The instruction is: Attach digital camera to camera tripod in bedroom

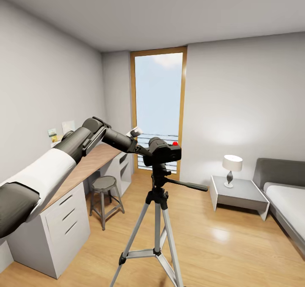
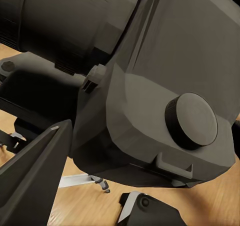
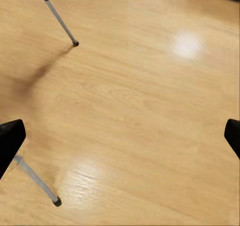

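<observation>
The digital camera (image 1: pixel 164 152), matte black with a red button on top, sits on the black head of the camera tripod (image 1: pixel 157 219) in the middle of the bedroom floor. My left arm reaches in from the left, and the left gripper (image 1: pixel 145 151) is against the camera's left side. In the left wrist view the camera body (image 2: pixel 150 76) looms close, its lower corner between the two fingers, and the left gripper (image 2: pixel 92 163) is shut on it. My right gripper (image 3: pixel 120 136) hangs open over bare plank floor, with two silver tripod legs (image 3: pixel 59 17) beside it.
A wood-topped desk (image 1: pixel 84 168) with white drawers runs along the left wall, with a round stool (image 1: pixel 105 186) beside it. Behind the tripod is a tall window (image 1: pixel 159 105). At the right stand a nightstand (image 1: pixel 243 196) with a lamp (image 1: pixel 232 165) and a grey bed (image 1: pixel 288 202).
</observation>
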